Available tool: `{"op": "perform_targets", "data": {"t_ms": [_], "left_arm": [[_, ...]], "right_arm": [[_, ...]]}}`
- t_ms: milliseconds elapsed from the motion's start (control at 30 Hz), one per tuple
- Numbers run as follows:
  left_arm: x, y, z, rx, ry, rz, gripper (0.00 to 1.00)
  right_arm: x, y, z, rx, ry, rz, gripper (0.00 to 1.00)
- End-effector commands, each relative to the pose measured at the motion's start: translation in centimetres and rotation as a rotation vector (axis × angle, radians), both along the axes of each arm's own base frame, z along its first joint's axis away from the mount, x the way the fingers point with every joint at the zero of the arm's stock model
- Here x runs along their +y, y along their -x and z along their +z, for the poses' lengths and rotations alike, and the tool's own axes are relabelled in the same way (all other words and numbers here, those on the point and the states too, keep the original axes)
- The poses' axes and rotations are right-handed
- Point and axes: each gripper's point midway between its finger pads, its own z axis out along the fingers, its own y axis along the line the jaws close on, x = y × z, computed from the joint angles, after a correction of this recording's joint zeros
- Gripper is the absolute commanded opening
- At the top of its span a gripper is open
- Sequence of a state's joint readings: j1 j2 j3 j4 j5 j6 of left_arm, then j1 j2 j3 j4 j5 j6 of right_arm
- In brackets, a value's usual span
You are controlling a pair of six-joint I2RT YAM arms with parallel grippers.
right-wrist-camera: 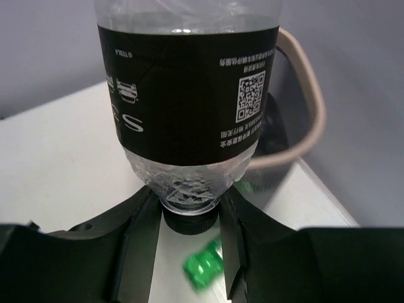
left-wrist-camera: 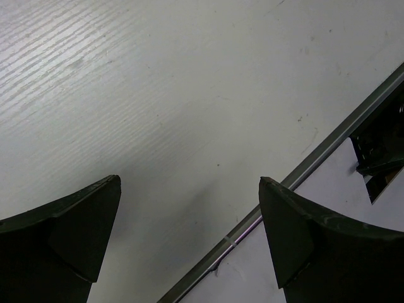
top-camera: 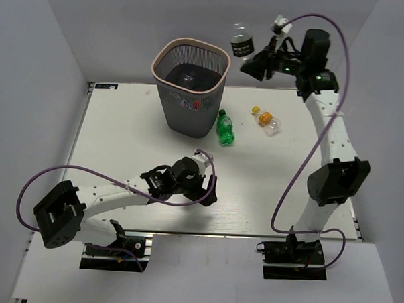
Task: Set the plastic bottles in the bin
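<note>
Right gripper (right-wrist-camera: 189, 218) is clamped on neck of black-labelled clear bottle (right-wrist-camera: 186, 95) | mesh bin (top-camera: 192, 40) is seen to its left | green bottle (top-camera: 225, 128) is seen below it | left gripper (left-wrist-camera: 189, 208) is held apart over table (left-wrist-camera: 158, 95)

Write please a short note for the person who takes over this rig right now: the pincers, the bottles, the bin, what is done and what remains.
Left pincer: open, empty, over the table near its front edge.
Right pincer: shut on the neck of a black-label bottle, held high just right of the bin, not yet dropped.
On the table: a green bottle beside the bin and an orange-cap bottle further right.
Done: at least one clear bottle lies in the bin; the count is unclear.
To do: drop the held bottle, then bin the two on the table.
</note>
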State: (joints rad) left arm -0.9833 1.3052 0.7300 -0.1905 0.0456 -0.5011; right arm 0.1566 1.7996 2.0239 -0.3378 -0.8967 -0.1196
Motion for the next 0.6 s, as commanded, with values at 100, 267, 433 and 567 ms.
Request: {"op": "perform_targets", "data": {"t_ms": [100, 267, 433, 567], "left_arm": [[-0.8, 0.3, 1.0, -0.018, 0.025, -0.005, 1.0], [-0.9, 0.3, 1.3, -0.016, 0.025, 0.01, 1.0], [-1.4, 0.3, 2.1, -0.027, 0.035, 0.025, 1.0], [-1.9, -0.6, 2.8, -0.066, 0.021, 0.047, 1.0]], "right_arm": [[7.3, -1.4, 7.2, -0.148, -0.223, 0.089, 0.01], [11.4, -3.8, 4.5, -0.126, -0.252, 0.076, 0.12], [13.4, -4.4, 0.7, -0.026, -0.236, 0.1, 0.56], [14.0, -4.4, 0.2, -0.02, -0.233, 0.102, 0.9]]}}
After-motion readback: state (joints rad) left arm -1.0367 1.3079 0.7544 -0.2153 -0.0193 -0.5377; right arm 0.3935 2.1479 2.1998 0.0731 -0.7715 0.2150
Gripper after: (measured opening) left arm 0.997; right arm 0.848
